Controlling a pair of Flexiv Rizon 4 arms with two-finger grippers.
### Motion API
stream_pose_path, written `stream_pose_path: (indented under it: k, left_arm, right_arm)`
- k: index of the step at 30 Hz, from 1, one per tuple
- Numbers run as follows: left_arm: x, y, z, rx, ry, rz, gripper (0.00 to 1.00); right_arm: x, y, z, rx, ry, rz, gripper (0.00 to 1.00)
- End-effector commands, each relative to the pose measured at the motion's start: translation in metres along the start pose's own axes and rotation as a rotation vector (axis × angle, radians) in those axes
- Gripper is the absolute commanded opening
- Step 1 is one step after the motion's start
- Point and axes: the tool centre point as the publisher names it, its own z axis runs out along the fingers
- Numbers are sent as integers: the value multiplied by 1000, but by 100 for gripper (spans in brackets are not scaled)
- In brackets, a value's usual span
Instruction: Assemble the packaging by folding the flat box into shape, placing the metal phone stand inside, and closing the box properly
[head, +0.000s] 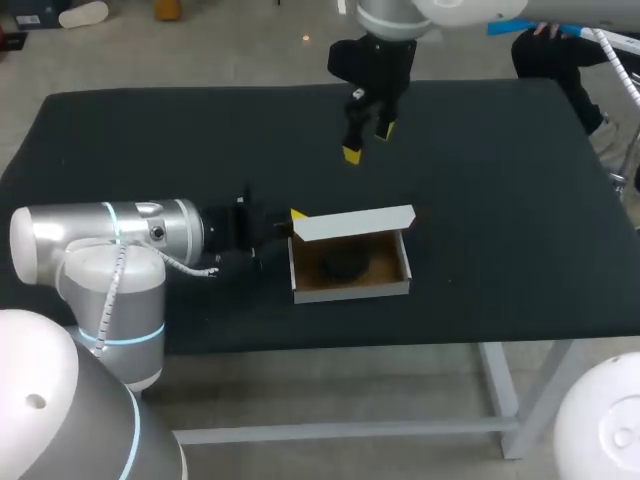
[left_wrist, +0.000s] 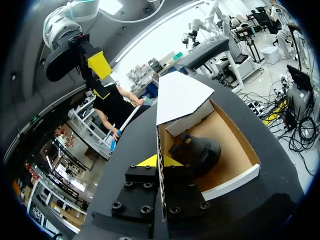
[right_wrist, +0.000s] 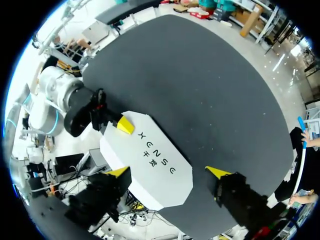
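Note:
A white cardboard box (head: 350, 292) with a brown inside sits near the table's front, and its white lid (head: 355, 223) stands half raised along the far side. The dark phone stand (head: 345, 265) lies inside it. My left gripper (head: 293, 222) is at the box's left end, shut on the upright cardboard at the far side; the stand (left_wrist: 200, 150) lies just ahead of its fingers. My right gripper (head: 368, 142) hangs open high over the far part of the table, apart from the box. In its own view the right gripper (right_wrist: 167, 172) looks down on the lid (right_wrist: 155, 165).
The black table (head: 500, 200) has bare cloth to the right of and beyond the box. My left arm (head: 110, 235) lies low across the front left. The right arm's gripper (left_wrist: 97, 70) shows high beyond the lid in the left wrist view.

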Motion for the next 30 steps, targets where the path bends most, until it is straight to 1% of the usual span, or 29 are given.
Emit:
stream_pose_path:
  k: [1,2,4,5,7,9,10,12,13,16,18,19,30]
  left_arm:
    - [2,1,1,1,-6,1,0]
    - [2,1,1,1,-6,1,0]
    - [4,2,1,4,-24,34,0]
    - [5,2,0,-3,-26,46,0]
    - [6,3,0,-2,-38,67,0]
    - [6,4,-1,-2,-49,79,0]
    - [6,4,-1,-1,-53,84,0]
    - [7,4,-1,-13,-64,100,0]
    - [8,4,-1,-19,-65,109,0]
    - [9,5,0,-32,-71,136,0]
    - [10,5,0,-36,-73,153,0]
    - [11,6,1,-40,-73,161,0]
    - [13,8,0,-42,-81,223,0]
  right_arm:
    - [1,0,-1,1,-1,0,100]
    - [1,0,-1,1,-1,0,100]
    - [-1,-4,0,7,38,53,100]
    - [-3,-5,0,26,86,79,100]
    - [-4,-9,-1,26,109,128,100]
    - [-4,-13,-3,44,153,172,100]
    - [-4,-15,-4,41,162,201,100]
    - [-3,-19,-4,71,193,264,100]
    - [-2,-21,-3,72,205,302,100]
    - [-2,-28,0,125,298,421,100]
    - [-1,-31,7,189,357,522,100]
    - [1,-32,12,214,380,524,100]
    - [1,-32,12,214,380,524,100]
